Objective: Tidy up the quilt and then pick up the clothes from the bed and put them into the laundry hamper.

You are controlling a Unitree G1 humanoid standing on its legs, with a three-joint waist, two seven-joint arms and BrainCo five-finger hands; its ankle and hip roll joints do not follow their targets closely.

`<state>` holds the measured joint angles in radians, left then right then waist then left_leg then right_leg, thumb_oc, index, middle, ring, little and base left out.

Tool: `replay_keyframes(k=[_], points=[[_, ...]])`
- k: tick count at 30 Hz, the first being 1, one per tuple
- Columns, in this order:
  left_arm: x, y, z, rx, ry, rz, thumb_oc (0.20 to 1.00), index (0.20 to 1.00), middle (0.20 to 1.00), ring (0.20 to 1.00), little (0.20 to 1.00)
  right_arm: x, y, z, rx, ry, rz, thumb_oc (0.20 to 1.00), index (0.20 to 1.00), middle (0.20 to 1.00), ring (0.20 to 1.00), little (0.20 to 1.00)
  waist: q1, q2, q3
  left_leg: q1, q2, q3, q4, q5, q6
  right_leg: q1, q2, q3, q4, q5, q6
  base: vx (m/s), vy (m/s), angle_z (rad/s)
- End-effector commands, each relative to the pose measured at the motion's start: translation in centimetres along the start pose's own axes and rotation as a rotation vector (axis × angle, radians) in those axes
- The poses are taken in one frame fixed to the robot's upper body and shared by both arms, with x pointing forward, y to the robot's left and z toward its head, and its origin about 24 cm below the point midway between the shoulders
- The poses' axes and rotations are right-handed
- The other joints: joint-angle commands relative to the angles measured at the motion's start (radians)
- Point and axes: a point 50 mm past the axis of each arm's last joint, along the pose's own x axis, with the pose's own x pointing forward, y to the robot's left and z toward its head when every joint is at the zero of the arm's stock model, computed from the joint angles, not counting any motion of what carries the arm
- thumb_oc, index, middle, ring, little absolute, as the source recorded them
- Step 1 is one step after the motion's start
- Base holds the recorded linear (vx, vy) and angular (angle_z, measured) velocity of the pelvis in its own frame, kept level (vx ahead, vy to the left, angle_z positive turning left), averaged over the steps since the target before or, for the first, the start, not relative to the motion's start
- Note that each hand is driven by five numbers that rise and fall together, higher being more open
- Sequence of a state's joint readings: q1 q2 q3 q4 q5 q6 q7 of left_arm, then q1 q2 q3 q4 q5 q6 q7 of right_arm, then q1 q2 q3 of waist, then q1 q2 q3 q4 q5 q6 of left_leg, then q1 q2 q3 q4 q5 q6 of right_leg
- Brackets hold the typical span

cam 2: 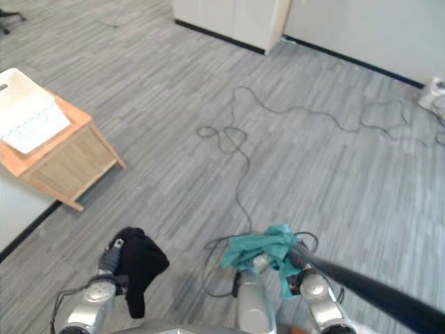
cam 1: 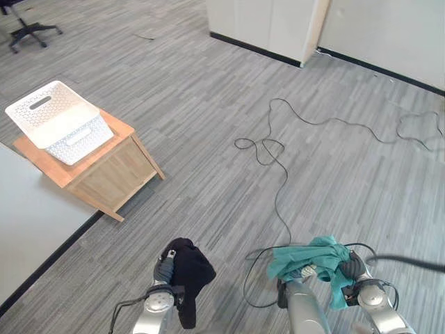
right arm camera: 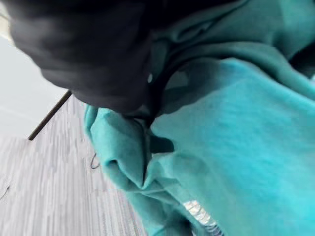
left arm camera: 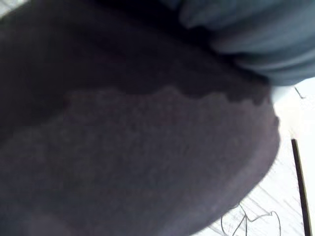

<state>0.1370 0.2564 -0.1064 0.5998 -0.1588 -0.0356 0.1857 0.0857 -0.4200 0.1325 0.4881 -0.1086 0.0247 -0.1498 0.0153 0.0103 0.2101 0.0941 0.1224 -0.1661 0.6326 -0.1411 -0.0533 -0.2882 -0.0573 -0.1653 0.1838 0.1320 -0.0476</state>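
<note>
A black garment (cam 1: pixel 191 275) hangs from my left hand (cam 1: pixel 165 268), which is shut on it low in the left eye view. The same dark cloth (left arm camera: pixel 147 147) covers the left wrist view. My right hand (cam 1: pixel 359 273) is shut on a bunched teal garment (cam 1: pixel 313 259), which drapes over the hand and wrist. The teal cloth (right arm camera: pixel 236 123) lies close across the right wrist view. The white perforated laundry hamper (cam 1: pixel 59 122) sits tilted on a low wooden table (cam 1: pixel 111 174) to my far left. Both garments hang above the grey floor.
A pale wall lies at the left, just beside the wooden table. A thin cable (cam 1: pixel 271 149) snakes across the striped floor ahead. An office chair base (cam 1: pixel 24 28) stands far left and white cabinets (cam 1: pixel 264 24) at the back.
</note>
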Motion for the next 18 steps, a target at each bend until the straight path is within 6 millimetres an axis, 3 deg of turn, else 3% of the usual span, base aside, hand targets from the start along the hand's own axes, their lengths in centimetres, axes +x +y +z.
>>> replay_keyframes(k=[1, 2, 4, 6, 7, 8, 9, 11, 12, 13, 14, 15, 16, 17, 18], points=[[0.6, 2.1, 4.8, -0.077, -0.206, 0.026, 0.200, 0.200, 0.200, 0.200, 0.200, 1.2, -3.1, 4.9, 0.014, -0.201, -0.090, 0.200, 0.200, 0.200, 0.200, 0.200, 0.094, -0.089, 0.090, -0.200, -0.076, 0.035, 0.253, 0.129, 0.021, 0.254, -0.076, 0.013, -0.225, -0.046, 0.133, 0.50, -0.160, -0.70], [0.6, 2.1, 4.6, -0.091, -0.198, 0.034, 0.200, 0.200, 0.200, 0.200, 0.200, 1.4, -2.9, 5.4, 0.015, -0.208, -0.075, 0.200, 0.200, 0.200, 0.200, 0.200, 0.123, -0.092, 0.093, -0.262, -0.116, 0.045, 0.242, 0.099, 0.019, 0.292, -0.078, 0.018, -0.246, -0.068, 0.139, 0.58, -0.034, -0.43], [0.3, 2.2, 4.2, -0.118, -0.187, 0.054, 0.200, 0.200, 0.200, 0.200, 0.200, 1.5, -2.5, 6.1, 0.024, -0.234, -0.051, 0.200, 0.200, 0.200, 0.200, 0.200, 0.185, -0.086, 0.080, -0.343, -0.155, 0.100, 0.069, 0.064, 0.013, 0.361, -0.065, 0.021, -0.260, -0.119, 0.152, 0.67, 0.060, -0.36], [-0.2, 2.6, 4.0, -0.155, -0.196, 0.064, 0.200, 0.200, 0.200, 0.200, 0.200, 1.5, -2.8, 6.1, 0.014, -0.254, -0.058, 0.200, 0.200, 0.200, 0.200, 0.200, 0.233, -0.077, 0.048, -0.363, -0.166, 0.168, -0.250, 0.081, 0.028, 0.429, -0.040, 0.028, -0.268, -0.178, 0.169, 0.66, 0.136, -0.50], [-0.2, 2.6, 3.9, -0.155, -0.195, 0.063, 0.200, 0.200, 0.200, 0.200, 0.200, 1.4, -2.8, 6.1, 0.014, -0.253, -0.057, 0.200, 0.200, 0.200, 0.200, 0.200, 0.234, -0.082, 0.048, -0.353, -0.171, 0.171, -0.271, 0.095, 0.029, 0.427, -0.046, 0.030, -0.268, -0.177, 0.170, 0.79, 0.193, -0.25], [-0.5, 2.7, 3.6, -0.162, -0.191, 0.064, 0.200, 0.200, 0.200, 0.200, 0.200, 1.6, -3.5, 6.4, -0.006, -0.271, -0.080, 0.200, 0.200, 0.200, 0.200, 0.200, 0.271, -0.053, 0.016, -0.387, -0.101, 0.285, -0.513, 0.190, 0.027, 0.510, 0.000, -0.004, -0.271, -0.250, 0.164, 0.78, 0.124, -0.09], [-0.5, 2.5, 3.7, -0.158, -0.194, 0.059, 0.200, 0.200, 0.200, 0.200, 0.200, 1.7, -3.8, 6.6, -0.020, -0.279, -0.102, 0.200, 0.200, 0.200, 0.200, 0.200, 0.292, -0.063, 0.015, -0.404, -0.073, 0.398, -0.609, 0.210, 0.024, 0.556, 0.005, -0.044, -0.265, -0.298, 0.170, 1.00, 0.160, 0.17], [-0.5, 2.4, 3.7, -0.158, -0.190, 0.071, 0.200, 0.200, 0.200, 0.200, 0.200, 1.9, -4.1, 7.5, -0.041, -0.305, -0.128, 0.200, 0.200, 0.200, 0.200, 0.200, 0.302, -0.083, 0.010, -0.437, -0.017, 0.545, -0.652, 0.208, 0.041, 0.619, 0.008, -0.112, -0.240, -0.330, 0.189, 0.63, 0.112, 0.66], [-0.5, 2.5, 3.9, -0.146, -0.201, 0.070, 0.200, 0.200, 0.200, 0.200, 0.200, 1.9, -4.2, 7.7, -0.024, -0.313, -0.131, 0.200, 0.200, 0.200, 0.200, 0.200, 0.292, -0.097, -0.008, -0.403, -0.008, 0.617, -0.661, 0.188, 0.070, 0.636, 0.018, -0.151, -0.208, -0.326, 0.208, 0.37, 0.114, 0.86], [-0.5, 2.6, 3.9, -0.145, -0.200, 0.071, 0.200, 0.200, 0.200, 0.200, 0.200, 1.9, -4.1, 7.7, -0.023, -0.312, -0.130, 0.200, 0.200, 0.200, 0.200, 0.200, 0.291, -0.100, -0.007, -0.399, -0.013, 0.618, -0.663, 0.186, 0.073, 0.638, 0.013, -0.153, -0.205, -0.328, 0.213, 0.65, 0.197, 0.88], [-0.5, 2.7, 4.1, -0.124, -0.207, 0.076, 0.200, 0.200, 0.200, 0.200, 0.200, 1.6, -3.2, 7.5, 0.005, -0.313, -0.115, 0.200, 0.200, 0.200, 0.200, 0.200, 0.297, -0.147, -0.010, -0.389, -0.060, 0.615, -0.583, 0.209, 0.111, 0.614, -0.024, -0.157, -0.049, -0.194, 0.269, 0.47, 0.150, 0.77], [-0.5, 2.7, 4.1, -0.121, -0.207, 0.077, 0.200, 0.200, 0.200, 0.200, 0.200, 1.5, -3.1, 7.4, 0.008, -0.313, -0.115, 0.200, 0.200, 0.200, 0.200, 0.200, 0.297, -0.153, -0.013, -0.394, -0.064, 0.615, -0.577, 0.203, 0.114, 0.609, -0.030, -0.159, -0.044, -0.197, 0.275, 0.94, 0.164, 1.25], [-0.6, 3.2, 4.0, -0.092, -0.205, 0.100, 0.200, 0.200, 0.200, 0.200, 0.200, 1.3, -2.6, 7.2, 0.019, -0.309, -0.108, 0.200, 0.200, 0.200, 0.200, 0.200, 0.303, -0.166, -0.003, -0.355, -0.078, 0.611, -0.552, 0.159, 0.150, 0.533, -0.104, -0.184, 0.234, 0.024, 0.309, 0.78, 0.071, 1.33], [-0.5, 3.4, 4.3, -0.071, -0.215, 0.110, 0.200, 0.200, 0.200, 0.200, 0.200, 1.2, -2.7, 7.3, 0.026, -0.318, -0.121, 0.200, 0.200, 0.200, 0.200, 0.200, 0.295, -0.147, -0.006, -0.311, -0.069, 0.611, -0.559, 0.156, 0.164, 0.472, -0.124, -0.183, 0.337, 0.109, 0.309, 1.07, 0.111, 1.90], [-0.6, 3.6, 4.8, -0.064, -0.232, 0.124, 0.200, 0.200, 0.200, 0.200, 0.200, 1.0, -2.8, 7.1, 0.039, -0.308, -0.128, 0.200, 0.200, 0.200, 0.200, 0.200, 0.263, -0.123, -0.006, -0.239, -0.082, 0.564, -0.594, 0.140, 0.172, 0.397, -0.159, -0.169, 0.433, 0.104, 0.309, 0.86, 0.088, 2.08]])
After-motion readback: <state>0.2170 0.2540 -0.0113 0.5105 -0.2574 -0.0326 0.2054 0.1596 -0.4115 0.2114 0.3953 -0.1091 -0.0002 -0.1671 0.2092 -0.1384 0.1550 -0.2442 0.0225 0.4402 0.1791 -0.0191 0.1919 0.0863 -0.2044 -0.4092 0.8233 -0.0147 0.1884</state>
